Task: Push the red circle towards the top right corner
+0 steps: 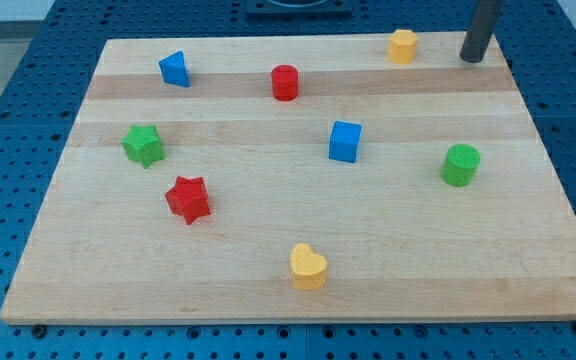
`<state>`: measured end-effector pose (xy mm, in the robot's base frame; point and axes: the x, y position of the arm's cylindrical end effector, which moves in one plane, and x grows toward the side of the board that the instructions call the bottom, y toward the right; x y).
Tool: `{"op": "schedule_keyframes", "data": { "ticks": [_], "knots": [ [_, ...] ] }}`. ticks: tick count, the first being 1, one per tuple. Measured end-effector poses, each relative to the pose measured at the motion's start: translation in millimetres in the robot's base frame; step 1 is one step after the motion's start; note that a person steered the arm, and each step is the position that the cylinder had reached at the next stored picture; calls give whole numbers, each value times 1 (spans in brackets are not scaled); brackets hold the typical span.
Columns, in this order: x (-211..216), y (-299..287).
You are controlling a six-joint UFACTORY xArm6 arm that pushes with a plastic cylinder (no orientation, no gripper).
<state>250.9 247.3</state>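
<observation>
My tip (pixel 473 59) stands at the top right corner of the wooden board (pixel 268 280), its end resting on the wood near the upper edge. It is a plain dark rod with no jaws, so nothing about it opens or closes, and it touches no block.

Nearest to it, just to the view's left along the same upper edge, sits the yellow hexagon (pixel 402 46), apart from the tip. Further left, well apart from the tip, is the red circle (pixel 285 82), a short upright cylinder in the upper middle of the board, standing free with bare wood all around it. Beyond it, nearer the top left, lies the blue triangle (pixel 174 69).

Below the tip, down the right side, stands the green circle (pixel 460 165). The blue cube (pixel 344 141) sits near the centre, below and to the right of the red circle. On the left side are the green star (pixel 143 145) and, lower and a little to the right of it, the red star (pixel 189 199). The yellow heart (pixel 308 267) lies near the bottom edge, about mid-width.

That makes eight blocks: two red, two blue, two green and two yellow. None touches another.
</observation>
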Motion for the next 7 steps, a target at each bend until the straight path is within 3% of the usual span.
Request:
{"op": "schedule_keyframes", "data": {
  "ticks": [5, 7],
  "knots": [
    [0, -11],
    [10, -149]
  ]
}}
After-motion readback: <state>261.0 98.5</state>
